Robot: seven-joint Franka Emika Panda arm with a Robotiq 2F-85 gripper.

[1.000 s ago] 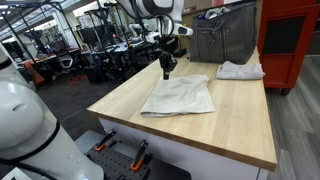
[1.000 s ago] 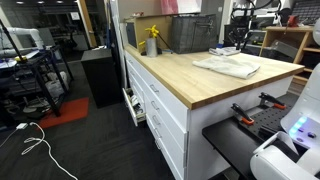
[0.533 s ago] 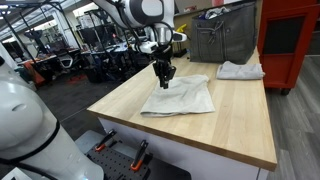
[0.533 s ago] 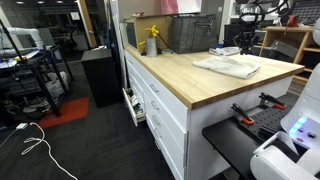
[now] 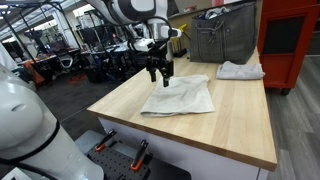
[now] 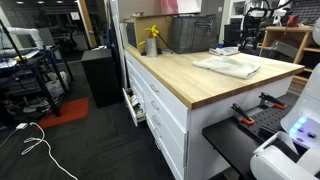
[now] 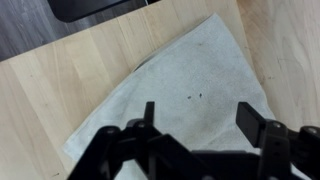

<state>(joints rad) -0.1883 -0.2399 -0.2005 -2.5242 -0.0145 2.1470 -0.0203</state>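
Gray bag (image 5: 222, 40): stands upright at the back edge of the table (image 5: 240, 125), at about 1 o'clock from the cloth. What is inside it cannot be told. It also shows in an exterior view (image 6: 185, 35).
Drawers (image 6: 160, 110): built into the side of the table and closed, except one pulled partly open with things showing inside.
Yellow bottle (image 6: 152, 40): stands upright on the table top, just beside the gray bag at its 9 o'clock.
Cloth (image 5: 180, 97): pale, lying spread flat near the middle of the table with some folds. In the wrist view (image 7: 170, 85) one corner points to 12 o'clock, with bare wood on either side.
Folded cloth (image 5: 240, 70): a small light gray stack at 2 o'clock from the flat cloth, well apart from it and near the red cabinet.
Red cabinet (image 5: 290, 40): stands beside the table's right end, at 3 o'clock from the gray bag.
In the way: nothing lies between the gripper and the cloth.
Gripper (image 5: 160, 77): jaws apart and holding nothing, just over the cloth's edge at 11 o'clock. The tips do not touch the fabric.
Fingers (image 7: 255, 122): dark, spread wide over the cloth.
Arm (image 5: 140, 12): comes in from 12 o'clock, wrist pointing straight down.
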